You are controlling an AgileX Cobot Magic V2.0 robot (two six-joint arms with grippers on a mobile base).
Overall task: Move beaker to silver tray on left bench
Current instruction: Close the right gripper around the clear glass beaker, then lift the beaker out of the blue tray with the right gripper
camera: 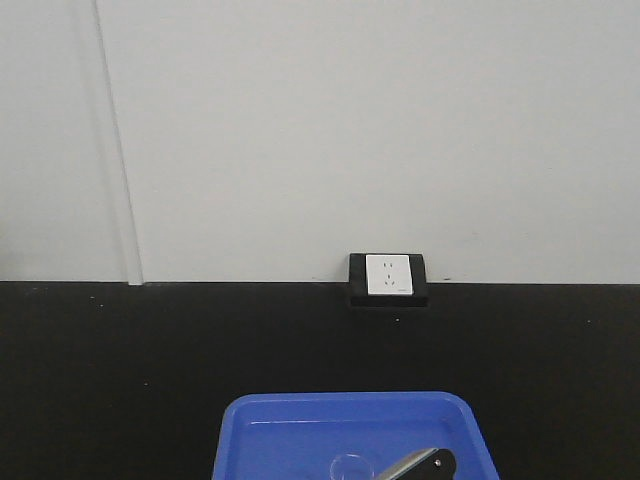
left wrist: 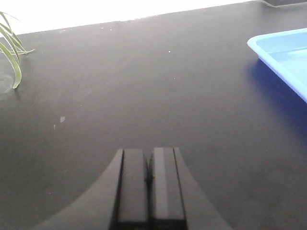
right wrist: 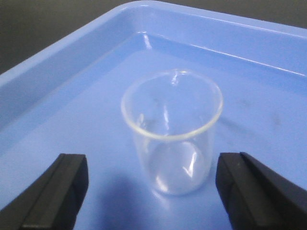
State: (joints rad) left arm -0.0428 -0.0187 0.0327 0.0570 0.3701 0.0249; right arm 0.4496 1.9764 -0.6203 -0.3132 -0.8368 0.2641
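Note:
The beaker (right wrist: pixel 171 132), a small clear glass cylinder, stands upright inside the blue plastic tray (right wrist: pixel 62 62). My right gripper (right wrist: pixel 152 175) is open, with one black finger on each side of the beaker and a little nearer the camera, not touching it. The beaker shows faintly in the front view (camera: pixel 350 467) beside the right arm's tip (camera: pixel 425 465). My left gripper (left wrist: pixel 149 165) is shut and empty over the bare black worktop (left wrist: pixel 144 86). The silver tray is out of view.
The blue tray (camera: pixel 345 430) sits on the black bench (camera: pixel 120 350) against a white wall with a socket (camera: pixel 389 276). Its corner shows at the right of the left wrist view (left wrist: pixel 283 52). Green plant leaves (left wrist: pixel 12 57) hang at the far left.

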